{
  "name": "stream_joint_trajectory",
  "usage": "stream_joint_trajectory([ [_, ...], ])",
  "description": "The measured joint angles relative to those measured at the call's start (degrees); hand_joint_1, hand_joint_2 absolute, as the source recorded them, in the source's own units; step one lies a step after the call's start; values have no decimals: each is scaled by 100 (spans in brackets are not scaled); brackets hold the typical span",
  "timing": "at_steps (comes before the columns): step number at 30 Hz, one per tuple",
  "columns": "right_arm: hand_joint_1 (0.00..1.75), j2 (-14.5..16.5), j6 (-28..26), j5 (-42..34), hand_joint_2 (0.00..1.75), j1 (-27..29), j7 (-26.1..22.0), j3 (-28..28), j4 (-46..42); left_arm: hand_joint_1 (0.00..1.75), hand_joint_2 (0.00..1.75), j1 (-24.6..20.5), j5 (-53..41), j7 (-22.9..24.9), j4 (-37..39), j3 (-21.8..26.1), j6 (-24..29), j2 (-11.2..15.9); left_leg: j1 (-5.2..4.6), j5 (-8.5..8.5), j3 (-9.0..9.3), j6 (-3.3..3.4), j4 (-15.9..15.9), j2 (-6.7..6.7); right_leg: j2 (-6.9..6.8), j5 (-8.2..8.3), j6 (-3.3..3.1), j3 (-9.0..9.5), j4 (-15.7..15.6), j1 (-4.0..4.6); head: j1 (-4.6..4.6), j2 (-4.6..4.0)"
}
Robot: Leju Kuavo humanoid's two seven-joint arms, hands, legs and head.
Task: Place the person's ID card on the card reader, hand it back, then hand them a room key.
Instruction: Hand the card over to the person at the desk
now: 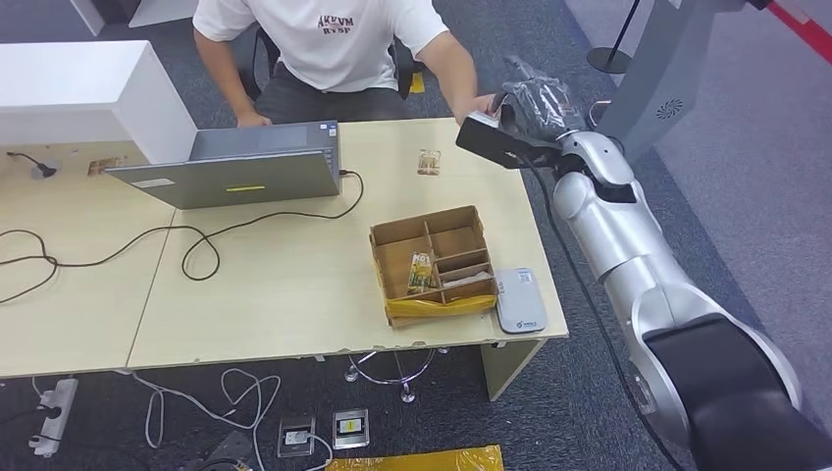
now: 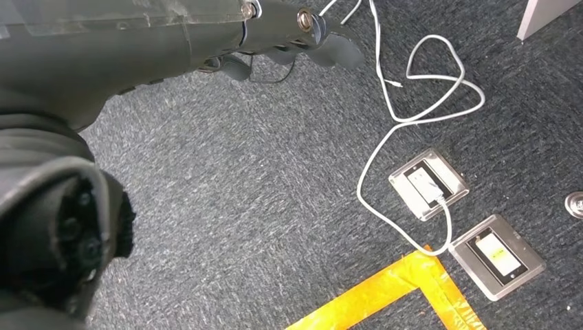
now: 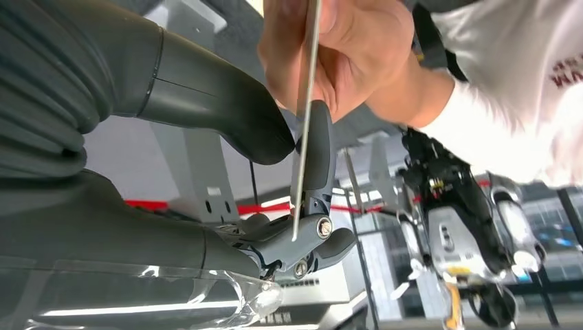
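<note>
Right robot hand point(image 3: 275, 172) pinching thin card point(image 3: 306, 117) edge-on, person's hand point(image 3: 337, 55) gripping the card too, left robot hand point(image 2: 275, 34) fingers extended, holding nothing.

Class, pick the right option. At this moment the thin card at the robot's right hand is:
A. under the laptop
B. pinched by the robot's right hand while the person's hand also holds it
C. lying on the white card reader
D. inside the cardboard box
B: in the right wrist view the card sits edge-on between the right hand thumb and finger, with the person's hand gripping its other end.
</note>
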Motion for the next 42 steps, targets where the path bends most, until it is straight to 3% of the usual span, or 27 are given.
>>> stream_joint_trajectory([
  [3,11,110,-55,22,175,-74,15,71,388,0,0,3,26,-2,0,0,-8,10,0,0,0,0,0,-1,-1,0,0,0,-1,0,0,0],
  [4,0,135,-75,27,175,-83,30,85,493,0,0,4,33,-2,0,0,-10,14,0,0,0,0,0,-2,-2,0,0,0,-2,0,0,0],
  [17,0,110,-646,24,175,-206,105,127,1120,0,0,12,36,-36,0,-2,86,48,0,0,3,0,1,0,3,0,0,-4,-3,0,0,0],
  [25,0,-244,-1747,-525,175,-383,-118,-28,1208,0,0,127,183,-296,0,-1,411,8,-2,-1,3,0,2,3,3,0,0,-4,-7,-1,-1,0],
  [29,0,-605,-2423,-1026,175,-348,-251,-338,1219,0,0,260,388,-455,0,2,612,-60,-5,-3,5,3,4,0,0,0,0,-5,-13,-4,-1,0],
  [34,0,-1402,-3020,-1829,175,97,-467,-969,1221,0,0,501,651,-594,1,18,794,-138,-5,-14,5,14,5,-2,-6,-1,2,3,-26,-3,0,0],
  [40,0,-2336,-3622,-2602,175,1266,-466,-1926,1295,0,0,582,944,-494,3,36,851,-195,1,-26,6,20,5,-22,-28,-8,4,14,-40,2,-1,0],
  [42,0,-2570,-3670,-2481,175,1841,-480,-2444,1351,0,0,600,1059,-366,7,73,860,-212,4,-32,2,20,4,-30,-39,-12,2,17,-42,5,-1,0],
])
